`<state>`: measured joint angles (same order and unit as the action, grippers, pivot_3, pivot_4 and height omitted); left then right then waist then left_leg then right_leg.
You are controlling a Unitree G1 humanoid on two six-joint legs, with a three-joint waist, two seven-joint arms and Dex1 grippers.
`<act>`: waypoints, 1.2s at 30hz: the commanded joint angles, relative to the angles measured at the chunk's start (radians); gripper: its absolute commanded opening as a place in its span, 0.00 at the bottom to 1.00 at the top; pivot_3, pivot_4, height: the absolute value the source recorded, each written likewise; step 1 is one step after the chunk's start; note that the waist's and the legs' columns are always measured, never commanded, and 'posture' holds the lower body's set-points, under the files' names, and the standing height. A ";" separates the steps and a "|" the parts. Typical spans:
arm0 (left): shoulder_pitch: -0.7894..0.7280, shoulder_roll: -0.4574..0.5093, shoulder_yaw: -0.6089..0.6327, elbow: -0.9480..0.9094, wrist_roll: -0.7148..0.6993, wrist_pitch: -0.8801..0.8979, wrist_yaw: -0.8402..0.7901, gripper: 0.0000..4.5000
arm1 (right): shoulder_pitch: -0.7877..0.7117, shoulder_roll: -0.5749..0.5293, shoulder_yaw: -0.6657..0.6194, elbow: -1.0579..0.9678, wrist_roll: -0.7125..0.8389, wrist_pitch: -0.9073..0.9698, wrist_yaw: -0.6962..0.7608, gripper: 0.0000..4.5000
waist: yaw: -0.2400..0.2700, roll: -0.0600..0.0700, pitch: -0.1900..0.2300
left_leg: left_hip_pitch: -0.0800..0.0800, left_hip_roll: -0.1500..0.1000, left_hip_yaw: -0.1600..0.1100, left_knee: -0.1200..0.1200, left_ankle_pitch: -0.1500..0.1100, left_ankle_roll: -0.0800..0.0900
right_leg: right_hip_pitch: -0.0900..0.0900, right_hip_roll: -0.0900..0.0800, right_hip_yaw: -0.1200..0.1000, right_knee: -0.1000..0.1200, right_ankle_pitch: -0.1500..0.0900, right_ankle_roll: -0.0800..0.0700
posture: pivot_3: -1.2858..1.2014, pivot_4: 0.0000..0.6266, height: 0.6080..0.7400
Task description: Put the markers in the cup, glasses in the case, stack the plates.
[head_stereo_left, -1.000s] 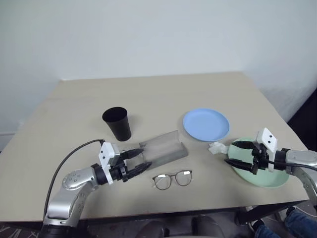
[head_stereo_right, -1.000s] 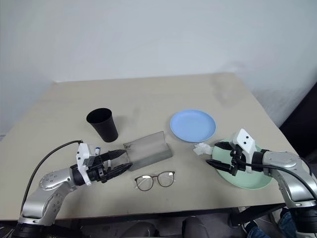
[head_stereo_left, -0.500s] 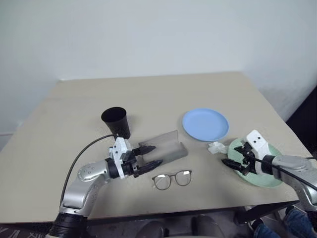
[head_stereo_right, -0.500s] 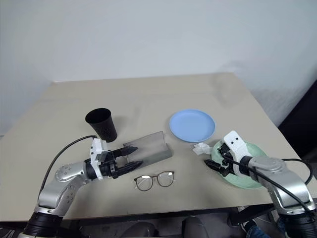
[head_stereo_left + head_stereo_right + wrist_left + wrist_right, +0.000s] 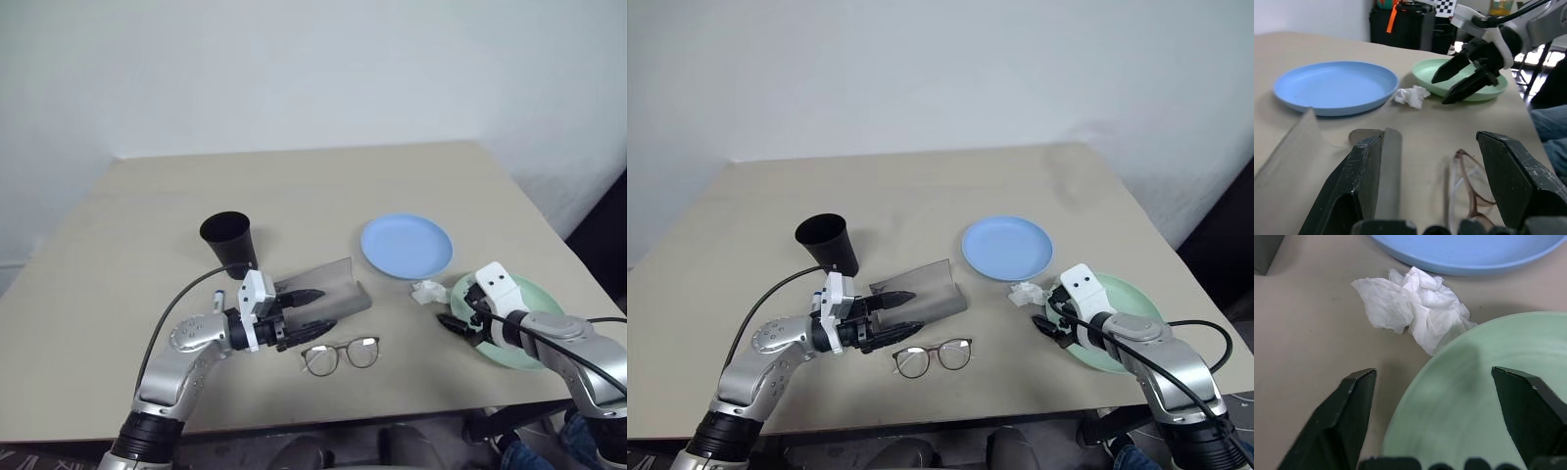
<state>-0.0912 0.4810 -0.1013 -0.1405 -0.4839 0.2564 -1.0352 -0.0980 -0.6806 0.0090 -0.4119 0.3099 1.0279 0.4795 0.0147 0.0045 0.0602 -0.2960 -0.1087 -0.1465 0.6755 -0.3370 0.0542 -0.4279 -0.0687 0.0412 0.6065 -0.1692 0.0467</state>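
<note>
My left gripper [image 5: 315, 308] is open and level, its jaws spanning the near end of the grey case [image 5: 323, 291] with its frosted lid. The brown wire glasses [image 5: 341, 354] lie just in front of it, also seen in the left wrist view [image 5: 1469, 181]. The black cup [image 5: 228, 242] stands behind the left arm. My right gripper [image 5: 458, 313] is open and tilted down, straddling the near rim of the mint green plate [image 5: 1488, 382], one finger over the plate and the other over the table. The light blue plate [image 5: 407, 245] lies further back. A marker lies partly hidden behind the left arm's wrist.
A crumpled white tissue [image 5: 1415, 308] lies on the table between the two plates, just ahead of my right gripper. The beige table [image 5: 294, 186] ends close behind the green plate on the right.
My left gripper has slid to the right, up to the case and glasses. The right gripper has tipped downward and sunk onto the green plate's rim.
</note>
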 commanded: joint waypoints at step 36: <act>-0.055 -0.022 -0.005 0.010 0.016 -0.016 0.001 0.72 | -0.208 0.037 0.003 0.190 -0.211 -0.143 -0.154 0.01 | -0.002 0.000 0.000 | 0.000 0.001 0.003 0.002 0.000 -0.003 | -0.001 0.000 -0.001 -0.001 0.001 0.001 | 0.52 0.00 1.00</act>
<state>-0.1258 0.4602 -0.1151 -0.1231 -0.4686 0.2542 -1.0345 -0.2751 -0.6270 0.0316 -0.2075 0.1170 0.9189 0.3253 0.0131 0.0043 0.0603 -0.2965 -0.1077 -0.1438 0.6776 -0.3367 0.0512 -0.4289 -0.0685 0.0403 0.6057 -0.1683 0.0476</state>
